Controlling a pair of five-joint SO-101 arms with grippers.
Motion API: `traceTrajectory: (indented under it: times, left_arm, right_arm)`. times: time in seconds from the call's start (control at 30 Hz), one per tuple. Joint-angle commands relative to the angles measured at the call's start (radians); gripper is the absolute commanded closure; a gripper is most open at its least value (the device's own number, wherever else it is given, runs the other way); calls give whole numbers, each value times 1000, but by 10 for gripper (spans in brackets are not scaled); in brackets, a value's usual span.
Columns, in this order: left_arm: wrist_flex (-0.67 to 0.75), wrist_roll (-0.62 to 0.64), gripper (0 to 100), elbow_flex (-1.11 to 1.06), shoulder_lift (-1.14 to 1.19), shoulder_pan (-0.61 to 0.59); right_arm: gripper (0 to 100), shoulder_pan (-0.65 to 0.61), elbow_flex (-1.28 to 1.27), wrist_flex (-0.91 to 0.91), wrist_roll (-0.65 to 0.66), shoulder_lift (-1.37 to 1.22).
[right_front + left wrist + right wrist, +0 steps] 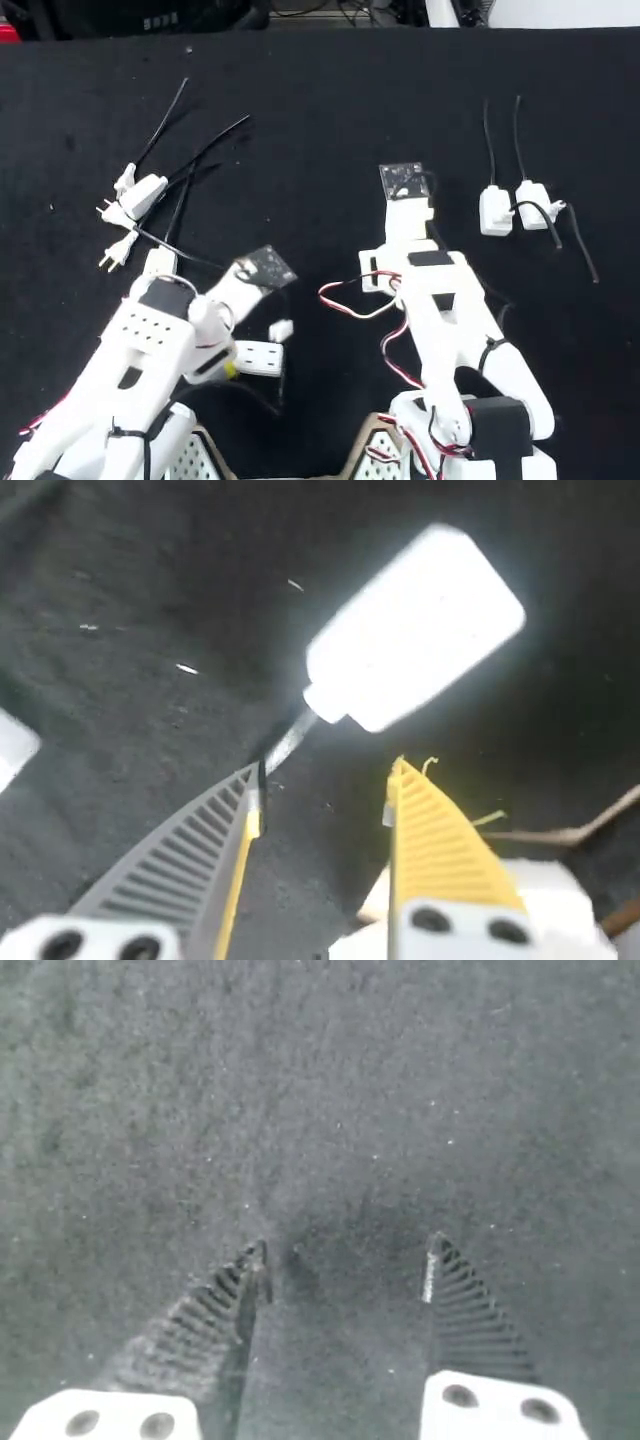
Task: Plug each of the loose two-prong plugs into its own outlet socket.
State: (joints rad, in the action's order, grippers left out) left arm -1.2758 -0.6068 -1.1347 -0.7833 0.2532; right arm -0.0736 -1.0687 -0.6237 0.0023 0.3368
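So the white left arm [150,340] comes in from the table's near left corner and bends toward the middle of the near edge. The left gripper [325,770] points down with its grey and yellow fingers spread apart, gripping nothing. A small white rectangular outlet socket on a black cord [415,630] lies on the cloth just past the tips, its cord running toward the grey finger. The white right arm [445,320] stretches from the near edge toward the table's centre, right gripper [347,1247] also wide open over bare cloth. Both arm bases are cut off at the near edge. Near the left edge there's a tangle of white two-prong plugs on black cords [130,205], too overlapped to count. Toward the right edge sit two white boxy outlet sockets [495,212] side by side. The table wears black felt-like cloth [320,100], and dark gear is cut off beyond the far edge.
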Motion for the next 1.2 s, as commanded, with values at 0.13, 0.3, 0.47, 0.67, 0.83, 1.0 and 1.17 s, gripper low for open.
traceTrajectory:
  times: [0.13,0.3,0.47,0.67,0.83,1.0,1.17]
  left_arm:
    - [196,69,786,-35,-12,19]
    - [322,183,786,-73,-12,21]
    - [404,285,786,-67,-12,102]
    - [462,364,786,30,153,185]
    - [365,364,791,275,420,179]
    - [163,339,787,464,420,134]
    - [-114,222,787,636,361,-27]
  right_arm:
    - [765,49,58,5,-5,50]
    - [765,161,99,-23,-6,47]
    - [765,190,113,-38,-6,42]
    - [765,189,111,-41,-6,42]
    - [765,189,111,-41,-6,42]
    - [765,189,111,-43,-6,42]
    - [765,187,111,-43,-6,42]
